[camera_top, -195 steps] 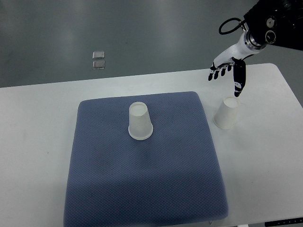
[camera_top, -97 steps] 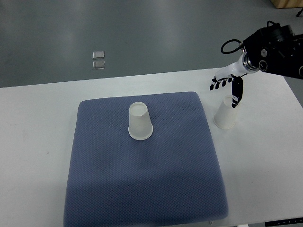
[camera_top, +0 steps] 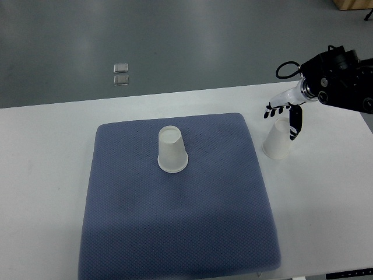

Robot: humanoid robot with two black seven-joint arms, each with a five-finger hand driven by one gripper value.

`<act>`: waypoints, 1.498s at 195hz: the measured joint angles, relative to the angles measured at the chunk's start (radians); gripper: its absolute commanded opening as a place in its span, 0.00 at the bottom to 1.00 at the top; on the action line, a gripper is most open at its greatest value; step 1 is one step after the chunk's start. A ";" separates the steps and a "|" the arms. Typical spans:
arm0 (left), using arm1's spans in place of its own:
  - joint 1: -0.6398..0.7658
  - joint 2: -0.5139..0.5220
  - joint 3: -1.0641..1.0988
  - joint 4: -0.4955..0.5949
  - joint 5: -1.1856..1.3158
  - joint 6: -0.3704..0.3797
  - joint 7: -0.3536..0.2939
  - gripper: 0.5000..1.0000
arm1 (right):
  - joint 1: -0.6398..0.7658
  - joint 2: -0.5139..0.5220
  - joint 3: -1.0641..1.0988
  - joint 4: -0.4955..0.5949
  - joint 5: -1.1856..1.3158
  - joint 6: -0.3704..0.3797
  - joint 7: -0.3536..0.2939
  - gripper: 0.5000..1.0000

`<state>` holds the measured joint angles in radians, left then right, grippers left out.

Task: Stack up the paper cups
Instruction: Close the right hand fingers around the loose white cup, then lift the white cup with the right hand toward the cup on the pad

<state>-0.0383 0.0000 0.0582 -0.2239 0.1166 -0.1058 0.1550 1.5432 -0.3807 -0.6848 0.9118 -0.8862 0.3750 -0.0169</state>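
One white paper cup [camera_top: 172, 150] stands upside down on the blue mat [camera_top: 180, 216], beyond the mat's middle, toward the far edge. A second white cup [camera_top: 277, 141] stands upside down on the white table just right of the mat. My right hand [camera_top: 284, 116] comes in from the upper right and hovers over this second cup. Its fingers are spread, with the thumb reaching down along the cup's right side and the other fingertips [camera_top: 271, 109] behind its top. It holds nothing. The left arm does not show.
The white table [camera_top: 46, 157] runs to the right edge, with bare surface around the second cup. Two small clear squares [camera_top: 121, 73] lie on the grey floor beyond the table's far edge.
My right hand has come lower and slightly right, closing in on the top of the cup beside the mat. Both cups stayed where they were.
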 measured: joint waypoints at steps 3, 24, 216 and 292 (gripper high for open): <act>0.000 0.000 0.000 0.000 0.000 0.000 0.000 1.00 | -0.003 0.001 0.000 -0.005 0.000 -0.001 0.000 0.83; 0.000 0.000 0.000 0.000 0.000 0.000 0.000 1.00 | -0.026 0.008 0.001 -0.031 -0.001 -0.009 0.000 0.83; 0.002 0.000 0.000 0.000 0.000 0.000 0.000 1.00 | -0.082 0.010 0.007 -0.045 0.001 -0.085 -0.008 0.34; 0.001 0.000 0.003 0.000 0.000 0.000 0.000 1.00 | -0.012 -0.004 0.020 -0.047 0.008 -0.058 -0.016 0.33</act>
<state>-0.0368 0.0000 0.0611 -0.2239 0.1166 -0.1058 0.1550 1.5308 -0.3848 -0.6645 0.8649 -0.8784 0.3168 -0.0327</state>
